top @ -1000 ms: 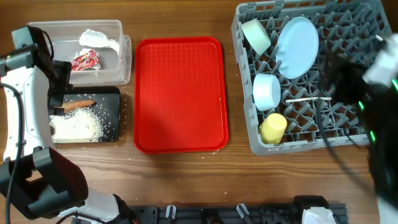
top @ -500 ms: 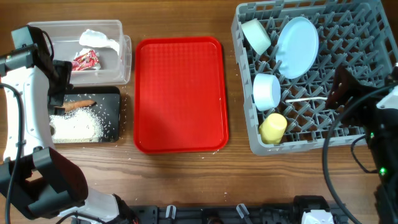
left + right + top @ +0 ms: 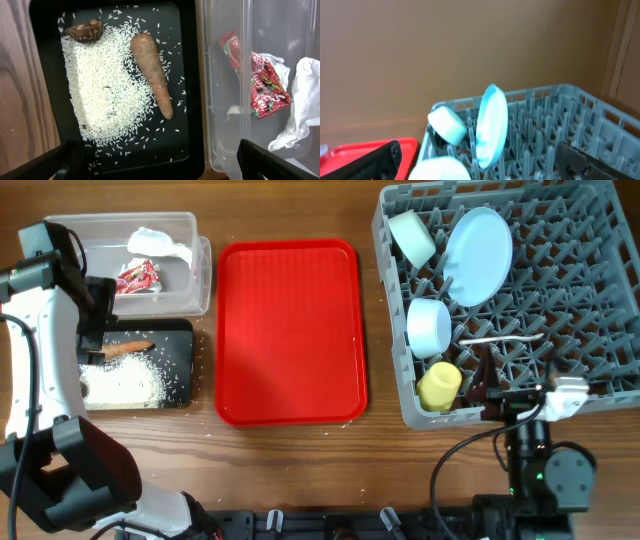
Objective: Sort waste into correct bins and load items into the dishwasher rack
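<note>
Lying ahead of the left gripper (image 3: 160, 159) — carrot piece (image 3: 152, 72), in black tray (image 3: 47, 100).

Wooden table (image 3: 290, 465), plain tan wall (image 3: 445, 50), even light

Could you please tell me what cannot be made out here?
Overhead: the left arm seems to hide the small dark brown chunk in the black tray.
Right wrist: the bottom edge cuts off the nearer bowl; the yellow cup and white spoon lie out of frame.
Left wrist: the right edge crops the crumpled tissue.
</note>
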You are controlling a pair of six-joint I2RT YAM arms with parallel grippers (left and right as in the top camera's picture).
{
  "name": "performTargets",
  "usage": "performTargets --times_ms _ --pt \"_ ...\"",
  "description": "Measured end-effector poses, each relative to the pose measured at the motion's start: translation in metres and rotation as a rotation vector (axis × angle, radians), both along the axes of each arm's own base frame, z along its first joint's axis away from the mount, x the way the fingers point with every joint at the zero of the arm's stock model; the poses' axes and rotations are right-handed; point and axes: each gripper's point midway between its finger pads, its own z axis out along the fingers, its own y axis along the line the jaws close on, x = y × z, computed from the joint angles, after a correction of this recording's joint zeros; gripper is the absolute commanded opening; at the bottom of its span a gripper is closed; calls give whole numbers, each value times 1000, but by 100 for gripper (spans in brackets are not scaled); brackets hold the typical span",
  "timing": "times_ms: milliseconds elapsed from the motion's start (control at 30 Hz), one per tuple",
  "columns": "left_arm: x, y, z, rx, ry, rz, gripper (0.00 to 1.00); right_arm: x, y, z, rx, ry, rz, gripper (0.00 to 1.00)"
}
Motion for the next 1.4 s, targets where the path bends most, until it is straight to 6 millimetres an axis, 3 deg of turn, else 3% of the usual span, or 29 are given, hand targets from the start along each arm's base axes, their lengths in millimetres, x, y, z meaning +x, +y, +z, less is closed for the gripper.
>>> performTargets --times_ms 267,400,500,1267,1400 --pt "0 0 0 0 0 0 100 8 6 -44 35 -71 37 100" --pt "0 0 0 1 0 0 100 9 14 -54 35 -44 86 100" --pt "0 0 0 1 0 0 100 9 27 -76 -11 43 158 100" --pt "0 0 0 1 0 0 100 8 35 -75 -65 37 204 100" --pt "5 -14 8 13 -20 -40 100 8 35 -75 -65 37 204 100"
